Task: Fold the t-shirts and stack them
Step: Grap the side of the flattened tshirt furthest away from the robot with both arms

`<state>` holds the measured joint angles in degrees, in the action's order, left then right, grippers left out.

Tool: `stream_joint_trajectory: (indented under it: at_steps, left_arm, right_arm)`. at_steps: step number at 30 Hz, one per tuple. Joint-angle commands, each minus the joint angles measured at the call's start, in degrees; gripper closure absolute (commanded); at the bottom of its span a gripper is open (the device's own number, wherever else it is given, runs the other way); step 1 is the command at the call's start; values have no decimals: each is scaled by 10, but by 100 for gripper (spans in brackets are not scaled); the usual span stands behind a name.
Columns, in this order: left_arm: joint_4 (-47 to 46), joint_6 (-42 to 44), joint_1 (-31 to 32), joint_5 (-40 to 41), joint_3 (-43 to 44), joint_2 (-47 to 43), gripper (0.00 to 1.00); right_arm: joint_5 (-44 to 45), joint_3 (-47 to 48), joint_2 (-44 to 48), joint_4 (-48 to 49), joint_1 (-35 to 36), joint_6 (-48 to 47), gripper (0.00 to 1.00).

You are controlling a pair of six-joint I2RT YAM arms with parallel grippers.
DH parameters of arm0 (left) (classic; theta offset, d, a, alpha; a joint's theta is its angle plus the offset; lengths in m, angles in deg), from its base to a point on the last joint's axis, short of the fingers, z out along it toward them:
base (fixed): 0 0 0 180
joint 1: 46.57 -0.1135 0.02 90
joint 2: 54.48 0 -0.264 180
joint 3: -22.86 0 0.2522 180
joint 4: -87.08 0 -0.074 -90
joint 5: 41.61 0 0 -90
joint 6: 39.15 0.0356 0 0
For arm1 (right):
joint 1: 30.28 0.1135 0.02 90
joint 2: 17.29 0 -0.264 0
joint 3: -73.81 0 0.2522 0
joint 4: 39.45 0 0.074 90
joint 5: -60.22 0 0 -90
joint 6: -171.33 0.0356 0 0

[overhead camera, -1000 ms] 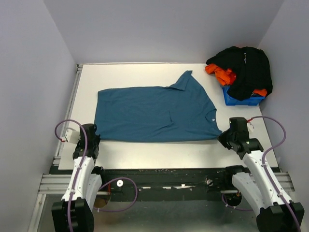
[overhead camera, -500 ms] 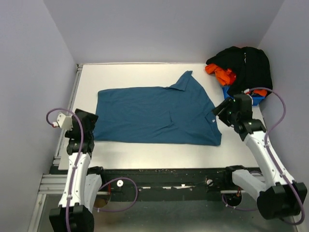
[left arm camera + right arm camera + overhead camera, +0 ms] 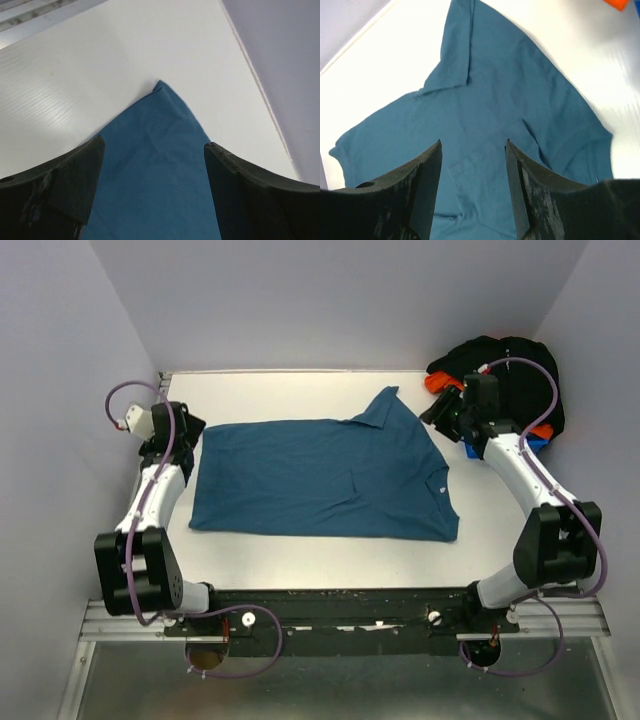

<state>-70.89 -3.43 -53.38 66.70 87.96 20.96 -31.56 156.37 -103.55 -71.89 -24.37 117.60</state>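
Observation:
A teal-blue collared t-shirt lies flat across the middle of the white table. My left gripper hovers over its far left corner, open; in the left wrist view that t-shirt corner shows between the spread fingers of the gripper, ungripped. My right gripper hangs open beyond the shirt's right shoulder, near the collar. The right wrist view looks down on the teal cloth past the gripper. A black t-shirt and an orange t-shirt are heaped at the back right.
The heap rests on a small blue bin in the far right corner, right behind my right arm. Grey walls close in the table on the left, back and right. A metal rail runs along the near edge.
Both arms swung from the shirt's near corners to its far side. Both grippers opened on the way. The shirt's near edge stays on the table.

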Motion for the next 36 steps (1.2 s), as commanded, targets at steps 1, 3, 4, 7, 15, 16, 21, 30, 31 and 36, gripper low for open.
stream_joint_trajectory:
  at_steps: [1, 3, 4, 7, 15, 16, 21, 30, 31, 36]
  left_arm:
    - [8, 19, -8, -33, 109, 111, 6]
    - [20, 22, -14, -48, 144, 158, 6]
    - [26, 26, -15, -54, 159, 178, 6]
    - [32, 47, -15, -65, 201, 235, 5]
    - [71, 87, -36, -143, 312, 377, 2]
    - [71, 89, -37, -149, 320, 389, 2]
    - [95, 102, -39, -176, 359, 442, 2]
    - [-4, 106, -42, -406, 407, 515, 19]
    - [-24, 101, -42, -425, 405, 512, 22]
    - [-50, 101, -43, -455, 389, 479, 28]
  right_arm:
    - [-32, 60, -57, 32, 2, -5, 39]
    - [-44, 79, -81, 39, 2, 1, 39]
    - [-52, 86, -92, 43, 2, 3, 39]
    - [-65, 100, -116, 61, 2, 6, 39]
    - [-74, 107, -138, 93, 3, -2, 39]
    - [-75, 103, -137, 101, 3, -3, 39]
    - [-91, 104, -138, 110, 2, -2, 39]
    - [-112, 102, -153, 116, 2, 12, 39]
    - [-113, 104, -155, 116, 2, 13, 39]
    - [-114, 105, -160, 115, 2, 13, 39]
